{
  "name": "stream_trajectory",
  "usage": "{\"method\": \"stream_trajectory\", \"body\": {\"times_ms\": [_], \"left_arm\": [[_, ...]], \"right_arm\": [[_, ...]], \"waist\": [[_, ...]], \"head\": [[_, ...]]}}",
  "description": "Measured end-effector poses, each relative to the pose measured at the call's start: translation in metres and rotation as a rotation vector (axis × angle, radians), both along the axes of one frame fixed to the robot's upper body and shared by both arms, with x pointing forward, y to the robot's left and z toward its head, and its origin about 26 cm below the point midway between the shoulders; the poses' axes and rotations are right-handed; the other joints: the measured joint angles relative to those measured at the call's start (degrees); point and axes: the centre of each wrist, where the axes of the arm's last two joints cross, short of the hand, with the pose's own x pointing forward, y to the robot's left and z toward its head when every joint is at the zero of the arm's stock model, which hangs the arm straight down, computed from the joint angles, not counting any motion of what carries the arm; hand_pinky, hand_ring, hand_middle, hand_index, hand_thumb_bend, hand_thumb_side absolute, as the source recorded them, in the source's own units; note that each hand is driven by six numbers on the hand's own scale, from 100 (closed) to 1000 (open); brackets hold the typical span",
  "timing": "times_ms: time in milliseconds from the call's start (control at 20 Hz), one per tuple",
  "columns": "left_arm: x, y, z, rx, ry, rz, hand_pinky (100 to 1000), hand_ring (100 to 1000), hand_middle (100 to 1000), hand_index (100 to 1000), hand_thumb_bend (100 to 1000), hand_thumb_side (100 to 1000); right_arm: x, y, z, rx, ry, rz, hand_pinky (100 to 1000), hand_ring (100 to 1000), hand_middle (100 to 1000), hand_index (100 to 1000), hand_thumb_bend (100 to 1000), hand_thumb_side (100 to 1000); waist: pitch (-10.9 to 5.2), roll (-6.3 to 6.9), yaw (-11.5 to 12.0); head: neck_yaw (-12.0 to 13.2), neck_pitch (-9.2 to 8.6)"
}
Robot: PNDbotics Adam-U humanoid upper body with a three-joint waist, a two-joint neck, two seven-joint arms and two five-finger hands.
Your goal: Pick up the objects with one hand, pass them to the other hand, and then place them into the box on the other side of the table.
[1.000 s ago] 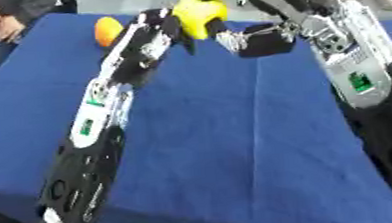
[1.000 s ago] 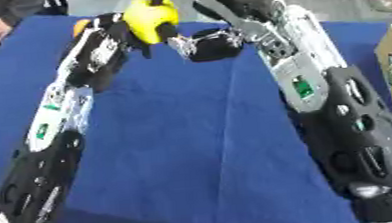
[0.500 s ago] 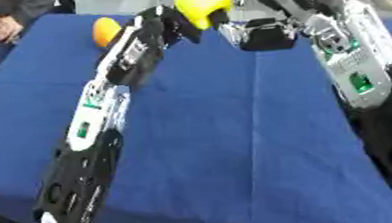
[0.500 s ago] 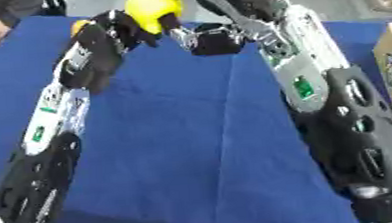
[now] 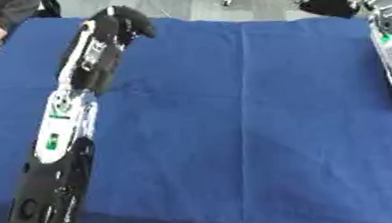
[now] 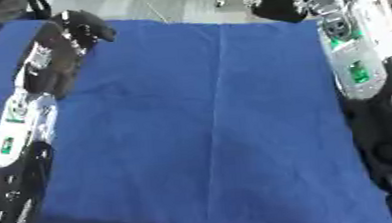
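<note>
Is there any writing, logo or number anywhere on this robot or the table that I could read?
None can be read.
Left arm: small green patches on its silver panels, too blurred to show any letters.
Right arm: green patches as well, also unreadable.
Blue tablecloth: plain, with no print.

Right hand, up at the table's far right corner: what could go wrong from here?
1. The right hand hangs at the far edge of the blue cloth, partly cut off by the frame. Anything it let go there might drop off the table.
2. No box clearly shows in either view, so a placement would be aimed unseen.
</note>
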Motion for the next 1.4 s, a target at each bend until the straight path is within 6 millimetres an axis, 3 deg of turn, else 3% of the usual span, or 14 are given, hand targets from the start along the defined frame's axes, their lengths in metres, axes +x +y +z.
{"method": "stream_trajectory", "body": {"times_ms": [400, 750, 800, 850, 1400], "left_arm": [[-0.011, 0.006, -0.003, 0.023, -0.003, 0.038, 821, 580, 570, 625, 527, 629], [-0.017, 0.010, -0.008, 0.031, 0.010, 0.054, 820, 578, 567, 618, 530, 633], [-0.017, 0.010, -0.009, 0.032, 0.013, 0.055, 820, 578, 567, 618, 531, 633], [-0.018, 0.011, -0.009, 0.033, 0.014, 0.056, 820, 577, 566, 617, 531, 633], [-0.019, 0.011, -0.009, 0.044, 0.017, 0.053, 819, 577, 564, 613, 536, 634]], "right_arm": [[0.020, -0.069, -0.011, 0.237, 0.053, -0.390, 848, 743, 697, 496, 130, 109], [0.042, -0.120, -0.027, 0.488, 0.152, -0.746, 802, 709, 677, 517, 153, 100], [0.045, -0.127, -0.030, 0.529, 0.172, -0.787, 799, 708, 676, 518, 116, 100], [0.047, -0.133, -0.033, 0.567, 0.189, -0.825, 798, 707, 676, 522, 155, 100], [0.065, -0.175, -0.075, 0.773, 0.345, -1.127, 789, 704, 677, 550, 180, 100]], "waist": [[0.00, 0.01, 0.03], [0.00, 0.01, 0.55], [0.00, 0.01, 0.63], [0.00, 0.01, 0.72], [0.07, 0.01, 1.52]], "head": [[-6.33, -0.06], [-9.04, -0.03], [-9.51, -0.02], [-10.02, -0.02], [-15.41, 0.00]]}}
